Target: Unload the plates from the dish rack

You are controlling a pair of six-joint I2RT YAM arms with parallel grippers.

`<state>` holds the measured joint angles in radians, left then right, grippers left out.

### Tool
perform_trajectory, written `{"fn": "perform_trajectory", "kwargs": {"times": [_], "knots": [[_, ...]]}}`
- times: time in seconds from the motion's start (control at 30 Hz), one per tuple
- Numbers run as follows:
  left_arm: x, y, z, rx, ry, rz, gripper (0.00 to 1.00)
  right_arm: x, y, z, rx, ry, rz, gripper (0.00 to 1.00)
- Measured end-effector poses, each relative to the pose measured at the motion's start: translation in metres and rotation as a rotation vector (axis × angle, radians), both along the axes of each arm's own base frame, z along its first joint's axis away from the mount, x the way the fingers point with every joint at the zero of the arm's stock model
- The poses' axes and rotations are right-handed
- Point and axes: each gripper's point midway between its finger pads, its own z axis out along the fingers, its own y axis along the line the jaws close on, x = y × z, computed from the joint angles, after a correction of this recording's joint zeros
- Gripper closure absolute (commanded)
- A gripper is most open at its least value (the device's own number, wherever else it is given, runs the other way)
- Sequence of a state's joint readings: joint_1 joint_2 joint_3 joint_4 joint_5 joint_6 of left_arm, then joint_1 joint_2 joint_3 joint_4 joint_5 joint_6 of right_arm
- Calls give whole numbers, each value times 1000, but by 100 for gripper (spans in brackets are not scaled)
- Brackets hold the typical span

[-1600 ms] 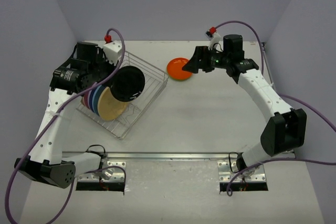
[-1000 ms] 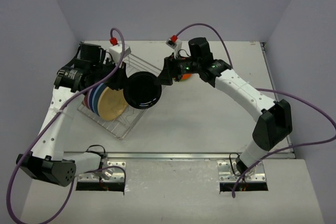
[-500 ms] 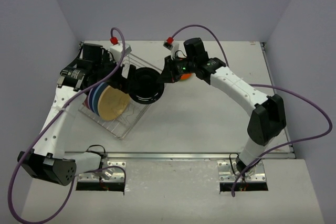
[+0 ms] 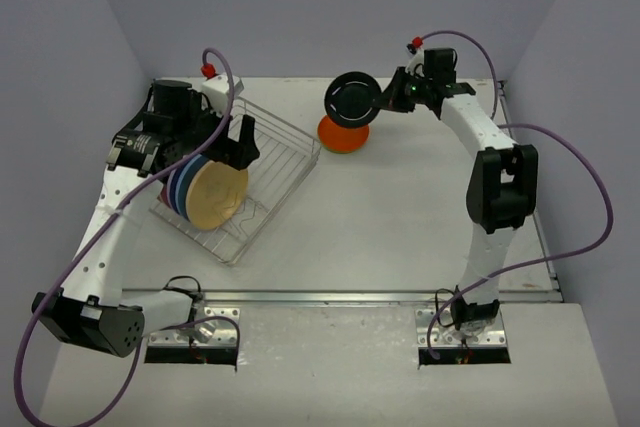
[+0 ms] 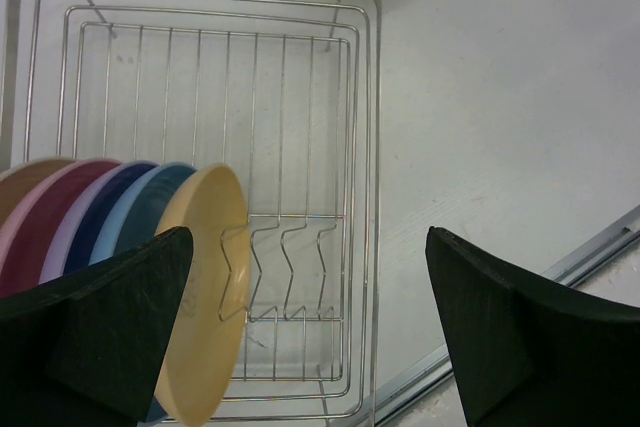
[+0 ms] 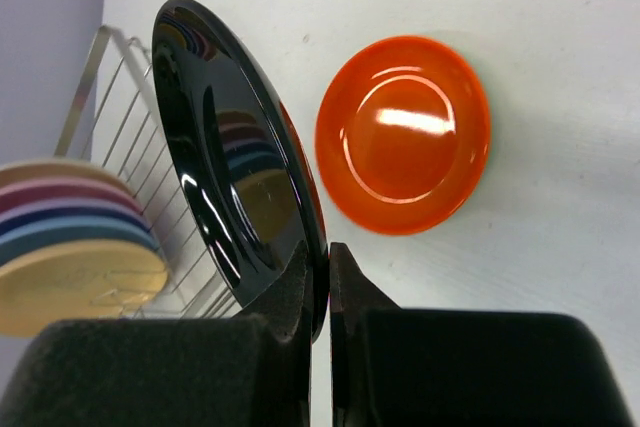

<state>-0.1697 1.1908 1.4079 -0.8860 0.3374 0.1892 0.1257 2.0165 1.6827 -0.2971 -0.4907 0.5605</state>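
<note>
My right gripper (image 4: 383,100) (image 6: 328,277) is shut on the rim of a black plate (image 4: 352,99) (image 6: 235,167), holding it on edge in the air just above an orange plate (image 4: 343,134) (image 6: 405,132) that lies flat on the table. My left gripper (image 4: 240,142) (image 5: 310,327) hangs open and empty over the dish rack (image 4: 280,157) (image 5: 362,147). Several plates stand on edge at the rack's left end, a tan plate (image 4: 215,197) (image 5: 200,297) in front and blue, lavender and pink ones (image 5: 90,217) behind it.
The rack sits at an angle at the table's left, its right half holding only bare wires. A metal rail (image 4: 330,297) runs along the near table edge. Purple cables loop off both arms.
The black plate passed from my left gripper to my right. The left opened and drew back over the rack. The right shut on the plate and carried it back right, above the orange plate.
</note>
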Motion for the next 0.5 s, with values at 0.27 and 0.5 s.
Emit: {"fn": "perform_trajectory", "kwargs": {"times": [0.27, 0.5], "knots": [[3, 15, -8, 47, -10, 79, 0, 31, 14, -61, -24, 82, -25, 100], [-4, 21, -12, 65, -15, 103, 0, 35, 11, -103, -25, 164, -46, 100]]}}
